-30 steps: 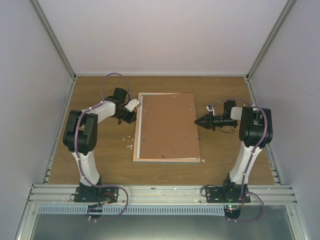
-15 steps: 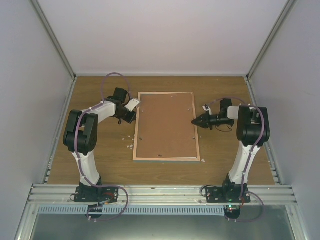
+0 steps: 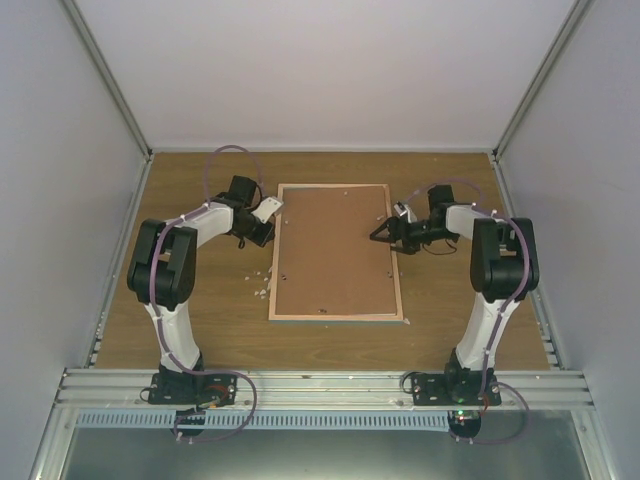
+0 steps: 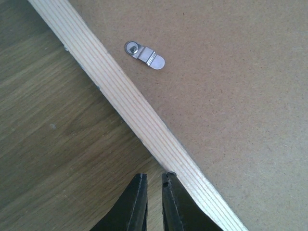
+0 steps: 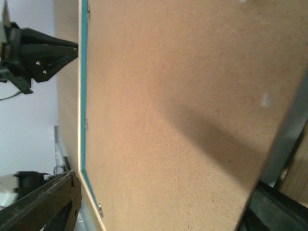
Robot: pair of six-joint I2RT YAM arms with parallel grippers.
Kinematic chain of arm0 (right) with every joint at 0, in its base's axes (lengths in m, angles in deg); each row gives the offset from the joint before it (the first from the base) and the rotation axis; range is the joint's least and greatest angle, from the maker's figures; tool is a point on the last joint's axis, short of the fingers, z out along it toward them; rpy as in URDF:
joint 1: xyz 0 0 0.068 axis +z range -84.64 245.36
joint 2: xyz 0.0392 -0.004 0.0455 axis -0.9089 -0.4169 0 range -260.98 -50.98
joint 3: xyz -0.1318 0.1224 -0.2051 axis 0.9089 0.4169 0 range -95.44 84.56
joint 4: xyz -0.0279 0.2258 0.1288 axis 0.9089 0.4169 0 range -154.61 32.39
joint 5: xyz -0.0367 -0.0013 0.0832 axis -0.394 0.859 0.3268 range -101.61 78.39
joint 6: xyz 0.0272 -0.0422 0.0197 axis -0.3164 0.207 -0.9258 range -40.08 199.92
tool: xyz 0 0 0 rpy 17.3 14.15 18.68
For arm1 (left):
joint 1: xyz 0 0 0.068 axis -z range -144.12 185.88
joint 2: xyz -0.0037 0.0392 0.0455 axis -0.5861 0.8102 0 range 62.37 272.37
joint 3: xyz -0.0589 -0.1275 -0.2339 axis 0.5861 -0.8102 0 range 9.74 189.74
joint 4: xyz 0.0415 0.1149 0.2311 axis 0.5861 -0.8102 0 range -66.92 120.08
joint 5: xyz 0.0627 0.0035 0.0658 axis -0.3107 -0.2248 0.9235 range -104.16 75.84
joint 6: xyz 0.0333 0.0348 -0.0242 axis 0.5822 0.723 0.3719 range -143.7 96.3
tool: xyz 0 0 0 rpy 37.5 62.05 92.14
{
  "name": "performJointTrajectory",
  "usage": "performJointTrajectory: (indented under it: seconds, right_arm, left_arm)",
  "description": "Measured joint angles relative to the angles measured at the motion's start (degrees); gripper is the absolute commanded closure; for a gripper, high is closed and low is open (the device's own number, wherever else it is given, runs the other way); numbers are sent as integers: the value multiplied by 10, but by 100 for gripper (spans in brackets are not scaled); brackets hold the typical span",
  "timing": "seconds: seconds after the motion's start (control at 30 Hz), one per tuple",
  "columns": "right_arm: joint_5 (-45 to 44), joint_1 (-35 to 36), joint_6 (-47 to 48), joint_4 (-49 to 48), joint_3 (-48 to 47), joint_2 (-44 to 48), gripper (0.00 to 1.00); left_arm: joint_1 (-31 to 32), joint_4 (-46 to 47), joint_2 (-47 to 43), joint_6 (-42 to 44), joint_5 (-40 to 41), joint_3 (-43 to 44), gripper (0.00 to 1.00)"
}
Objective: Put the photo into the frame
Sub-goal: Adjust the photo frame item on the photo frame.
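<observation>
The frame (image 3: 335, 250) lies back-up, a long side towards each arm. The right gripper (image 3: 384, 238) gapes empty over its right edge, and the left gripper (image 4: 153, 179), nearly closed and empty, sits at its left edge (photo nowhere visible).

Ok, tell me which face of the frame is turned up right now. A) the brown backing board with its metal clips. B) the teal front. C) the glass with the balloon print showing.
A: the frame lies flat with plain brown board facing up, and the left wrist view shows a metal turn clip sitting on that board next to the light wood edge.
</observation>
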Motion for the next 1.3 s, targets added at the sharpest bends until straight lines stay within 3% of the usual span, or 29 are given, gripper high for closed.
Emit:
performJointTrajectory:
  seconds: [0.1, 0.8, 1.07, 1.3]
  right_arm:
    - [-25, 8, 0, 6, -4, 17, 1]
    - [-254, 56, -21, 51, -49, 85, 0]
    - [-265, 53, 70, 43, -48, 109, 0]
    - [-229, 44, 153, 39, -18, 109, 0]
  left_arm:
    - [3, 1, 0, 0, 0, 0, 86]
    - [6, -5, -16, 0, 12, 0, 84]
    - [2, -10, -69, 26, -5, 0, 69]
    - [2, -20, -108, 62, -41, -37, 45]
